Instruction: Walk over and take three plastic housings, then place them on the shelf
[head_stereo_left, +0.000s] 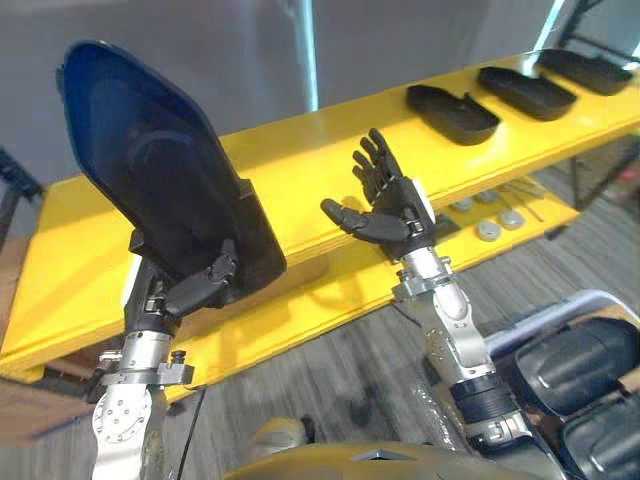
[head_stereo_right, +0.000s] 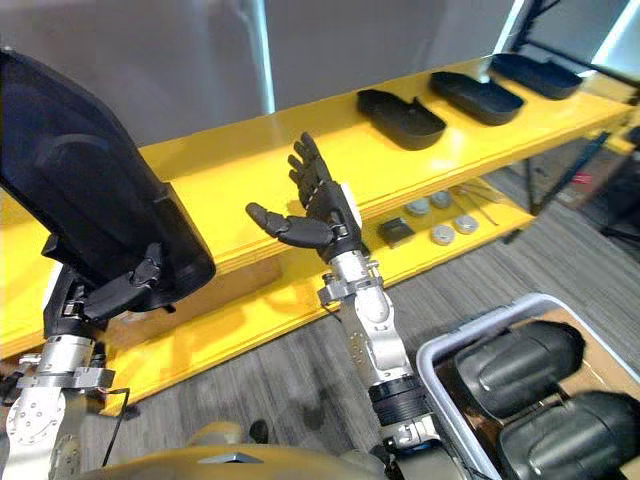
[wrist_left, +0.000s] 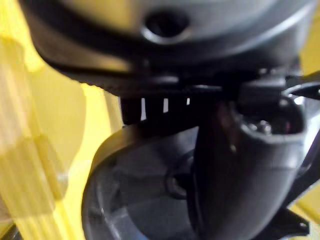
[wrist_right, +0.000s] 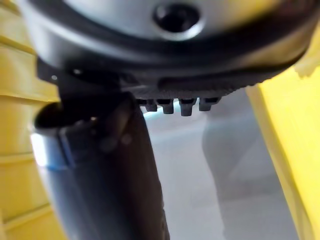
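My left hand is shut on the lower edge of a large black plastic housing, which it holds upright and tilted in front of the left part of the yellow shelf. The left wrist view has the same housing close under the fingers. My right hand is raised at the middle of the shelf front, open, fingers straight, holding nothing. Three black housings lie in a row on the shelf's top board at the far right.
A white bin at the lower right holds more black housings. On the shelf's lower board lie round metal discs and a small dark block. The top board is bare yellow between the held housing and the row.
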